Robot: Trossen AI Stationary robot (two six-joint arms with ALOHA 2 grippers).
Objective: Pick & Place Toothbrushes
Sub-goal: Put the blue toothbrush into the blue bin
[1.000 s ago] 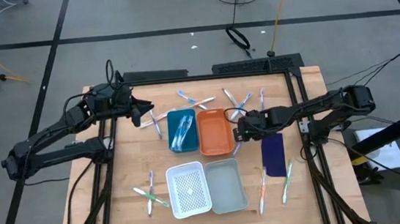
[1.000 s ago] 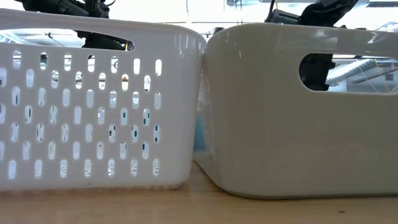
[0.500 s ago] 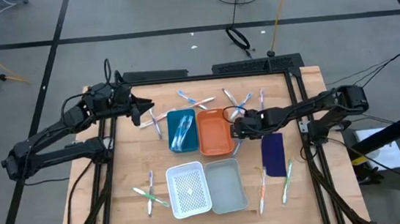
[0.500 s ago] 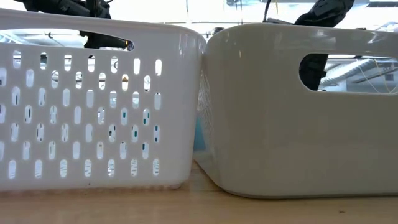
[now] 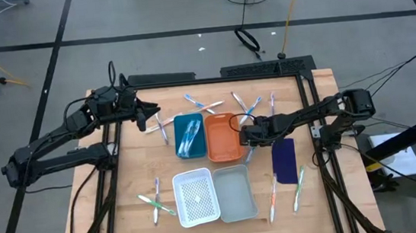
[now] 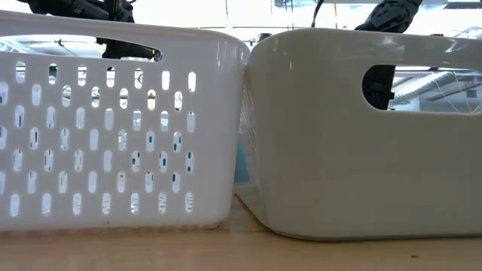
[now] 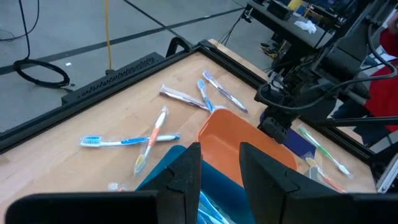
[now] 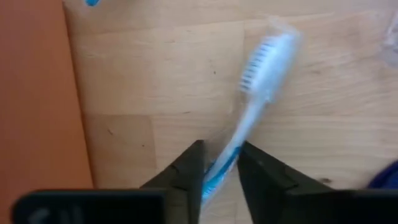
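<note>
The right hand (image 5: 246, 133) is set low on the desk (image 5: 331, 204) just beside the orange tray (image 5: 224, 136); its fingers (image 8: 189, 168) are nearly together around the handle of a blue-and-white toothbrush (image 8: 258, 93), which lies flat on the wood with its bristle head pointing away; whether it is fully pinched cannot be told. The left hand (image 7: 214, 171) is held high to the left of the blue tray (image 5: 188, 134); the gap is narrow and nothing is seen in it. Other toothbrushes (image 5: 203, 104) are scattered at the far edge and near the white basket (image 5: 195, 198). Risks, as judged: the thin handle may be caught off-centre, so the brush could pivot or slip on lifting; the tray wall could be clipped by the fingers.
</note>
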